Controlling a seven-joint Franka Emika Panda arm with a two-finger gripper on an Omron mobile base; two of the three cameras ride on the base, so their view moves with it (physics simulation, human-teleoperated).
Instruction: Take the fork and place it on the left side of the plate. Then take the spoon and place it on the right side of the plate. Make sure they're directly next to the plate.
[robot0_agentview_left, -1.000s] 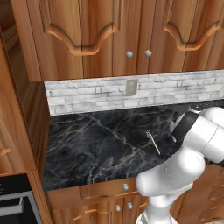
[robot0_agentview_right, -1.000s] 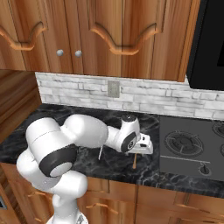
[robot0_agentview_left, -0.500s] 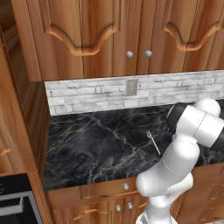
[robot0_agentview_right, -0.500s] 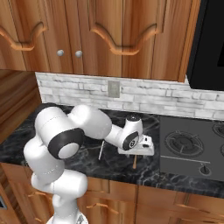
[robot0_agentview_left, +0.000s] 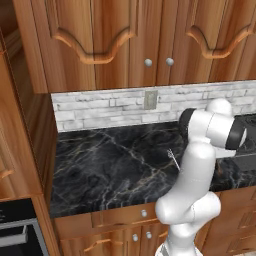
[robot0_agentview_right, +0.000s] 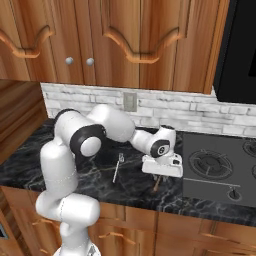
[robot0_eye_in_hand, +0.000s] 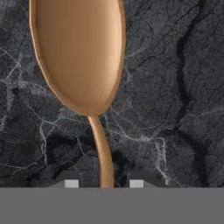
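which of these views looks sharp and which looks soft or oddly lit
Hand view: wooden spoon close and large, smooth sheen, countertop veins slightly soft. Left base view: even flat light, fork thin and faint. Right base view: fork crisper, faint shadow beneath.

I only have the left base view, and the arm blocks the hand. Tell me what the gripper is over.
Observer: In the hand view the gripper is right above a wooden spoon, whose handle runs between the fingertips.
Operator: Report whether it has closed on it.
Observer: Not yet. A gap shows on each side of the handle.
Operator: Give me the fork's position from the right base view.
Observer: The fork lies flat on the counter, apart from the gripper, on the side away from the stove.
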